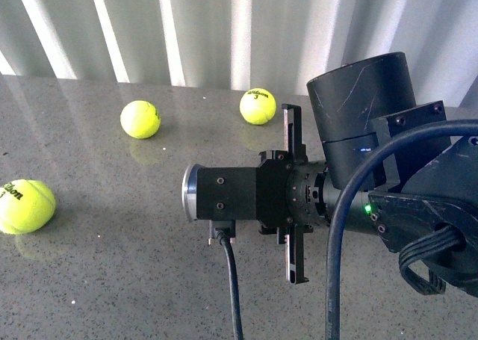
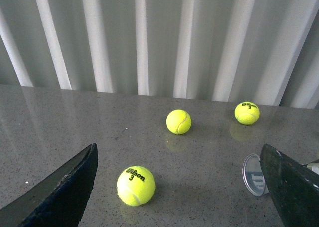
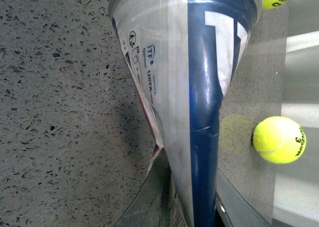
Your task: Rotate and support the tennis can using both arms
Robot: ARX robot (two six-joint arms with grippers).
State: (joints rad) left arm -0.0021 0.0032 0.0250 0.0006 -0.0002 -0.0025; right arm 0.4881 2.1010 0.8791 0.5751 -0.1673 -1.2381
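My right gripper (image 3: pixel 192 207) is shut on the tennis can (image 3: pixel 199 62). The can runs away from the right wrist camera over the speckled table, showing its blue-and-white label. In the front view my right arm (image 1: pixel 373 116) reaches leftward. Only the can's silver-rimmed end (image 1: pixel 190 193) shows there, past the black wrist block. My left gripper (image 2: pixel 179 197) is open and empty, its fingers (image 2: pixel 65 192) wide apart. The can's round end (image 2: pixel 253 174) faces it and is partly hidden behind one finger. The left arm is out of the front view.
Three yellow-green tennis balls lie on the grey table (image 1: pixel 112 280): one near left (image 1: pixel 26 205), two farther back (image 1: pixel 140 119) (image 1: pixel 258 106). In the left wrist view one ball (image 2: pixel 135 185) lies between the fingers. A ribbed white wall (image 1: pixel 224 26) stands behind the table.
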